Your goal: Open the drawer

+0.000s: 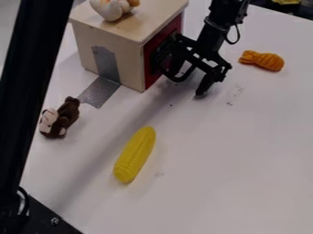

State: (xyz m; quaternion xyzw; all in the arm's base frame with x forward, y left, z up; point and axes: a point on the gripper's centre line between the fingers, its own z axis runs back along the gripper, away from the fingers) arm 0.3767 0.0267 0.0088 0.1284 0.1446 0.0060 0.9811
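Pulling strain may shift the wooden box (110, 45) instead of freeing its drawer; the grey strip (106, 63) running down its side and onto the desk (207, 183) looks like an anchor, and a weak bond there would let the box slide or twist. On top, near the box's edge, a white plush toy (110, 8) could topple if the pull comes as a jerk. Farther right, the red drawer front (151, 78) faces the gripper (188, 81), which is right up against or just beside it. The fingers are spread well apart, with nothing to be seen gripped between them; whether one is hooked behind a handle I cannot tell. A shallow hook, or a pull aimed askew, would let them slip off or make the drawer bind. The outer fingertip hangs low, near or on the desk, so any further drop could make it scrape and stall.

As for the rest, a black post (30, 68) crosses the left side of the view, and a brown monkey toy (59, 118) lies near the strip, away from the drawer's side. A yellow corn cob (135, 154) lies well apart from the box, probably outside the drawer's path. At right, an orange toy (261, 60) lies beyond the gripper; a long, straight backward pull might bump it.
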